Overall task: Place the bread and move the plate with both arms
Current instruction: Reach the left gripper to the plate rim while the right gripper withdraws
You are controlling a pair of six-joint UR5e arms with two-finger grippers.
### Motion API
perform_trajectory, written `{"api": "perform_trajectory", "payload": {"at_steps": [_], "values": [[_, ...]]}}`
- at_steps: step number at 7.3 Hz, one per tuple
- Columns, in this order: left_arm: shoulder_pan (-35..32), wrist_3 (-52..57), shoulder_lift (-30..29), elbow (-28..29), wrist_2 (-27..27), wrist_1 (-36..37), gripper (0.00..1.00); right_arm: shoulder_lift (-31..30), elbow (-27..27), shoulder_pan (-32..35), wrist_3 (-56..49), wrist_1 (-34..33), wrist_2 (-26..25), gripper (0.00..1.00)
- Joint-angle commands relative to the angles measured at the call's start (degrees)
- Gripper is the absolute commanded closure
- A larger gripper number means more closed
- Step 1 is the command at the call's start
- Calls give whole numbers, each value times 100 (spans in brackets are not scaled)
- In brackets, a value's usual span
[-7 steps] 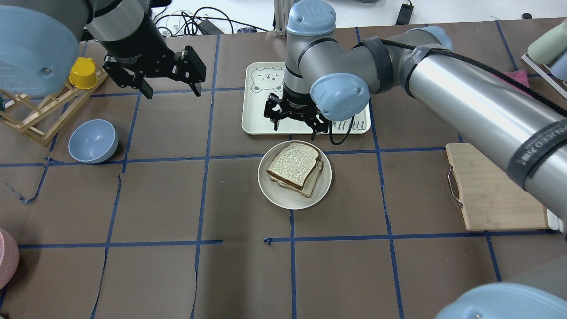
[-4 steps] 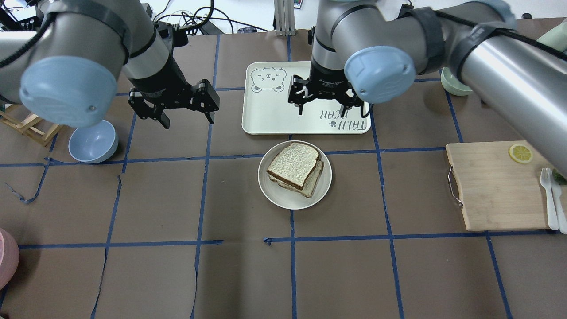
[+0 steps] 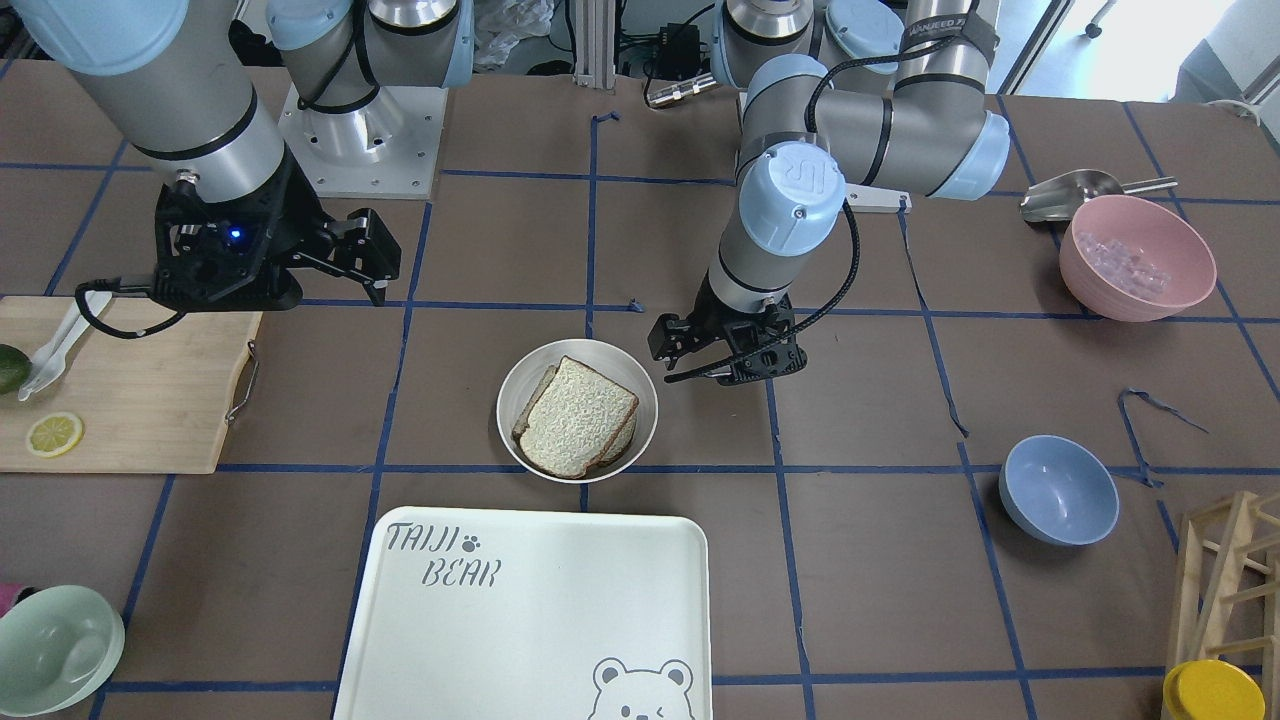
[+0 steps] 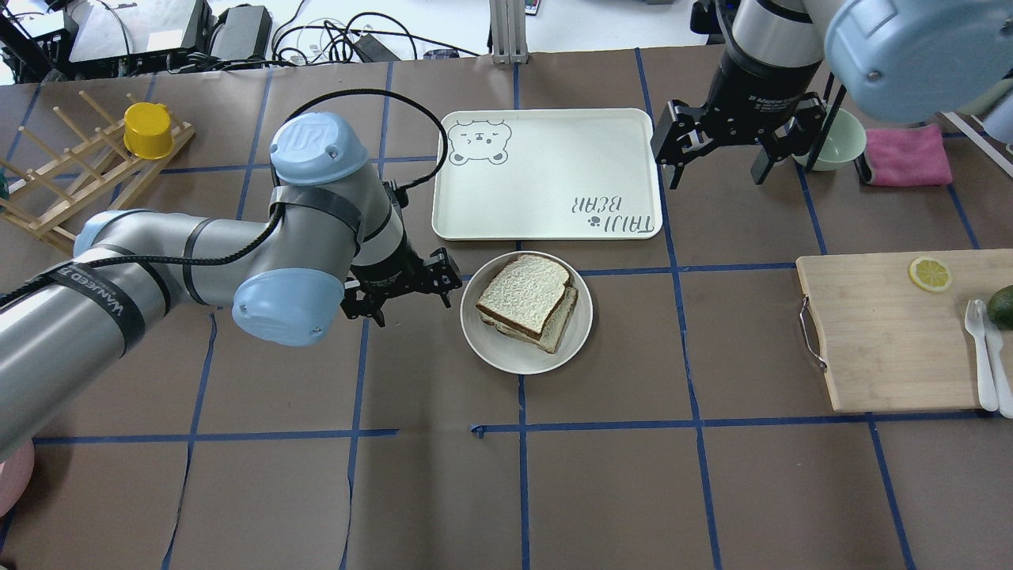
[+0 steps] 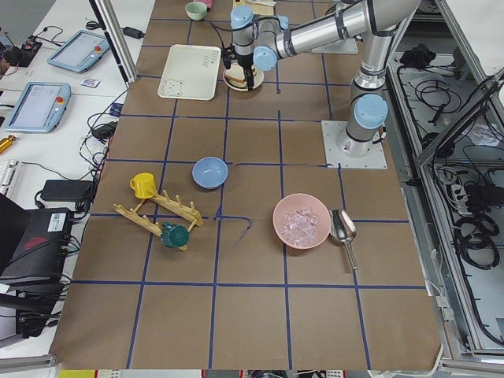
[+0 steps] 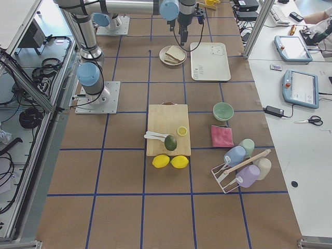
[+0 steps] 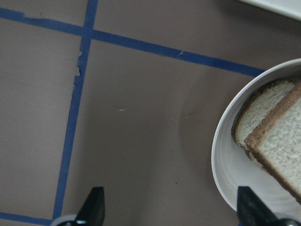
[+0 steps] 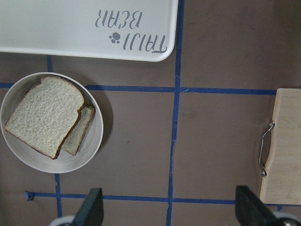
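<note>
The round cream plate [image 4: 476,336] sits mid-table and holds two stacked slices of bread [image 4: 524,294], the top one shifted over the lower. The plate [image 3: 512,400] and bread [image 3: 580,415] also show in the front view. My left gripper [image 4: 411,297] is open and empty, low beside the plate's left edge. Its wrist view shows the plate rim [image 7: 220,155] and bread [image 7: 282,150] close by one fingertip [image 7: 249,207]. My right gripper [image 4: 718,170] is open and empty, raised beyond the tray's right end. Its wrist view looks down on the plate [image 8: 89,146] and bread [image 8: 44,115].
The TAIJI BEAR tray [image 4: 546,174] lies just behind the plate. A wooden cutting board [image 4: 878,340] with a lemon slice and fork lies at the right. A pale green bowl [image 4: 831,142], a blue bowl [image 3: 1058,488], a pink bowl [image 3: 1135,255] and a wooden rack [image 4: 71,182] stand around.
My left arm has swung down and in, bringing its gripper beside the plate's left edge. My right gripper has moved right, off the tray. Plate and bread have not moved.
</note>
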Motion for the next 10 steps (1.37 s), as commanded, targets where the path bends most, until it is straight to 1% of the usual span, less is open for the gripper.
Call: {"api": "perform_trajectory", "payload": {"at_steps": [1,4,5,6,8,9,10], "values": [[-290,-557,-408,-215,-3,534,0,-216,5,-78,-14,56,-104,0],[-326,-586,-655,-215,-12,702,2,-253,5,-87,-23,74,-104,0],[-335,-621,-734,-215,-21,894,6,-253,5,-96,-23,74,-104,0],[-361,-656,-769,-207,-12,974,22,-253,5,-96,-23,74,-104,0],[-362,-648,-787,-198,-12,1001,70,-279,5,-87,-23,74,-95,0],[-362,-648,-805,-189,-12,1001,87,-279,5,-87,-23,74,-95,0],[-362,-656,-805,-189,-12,1036,100,-279,14,-87,-14,74,-87,0]]}}
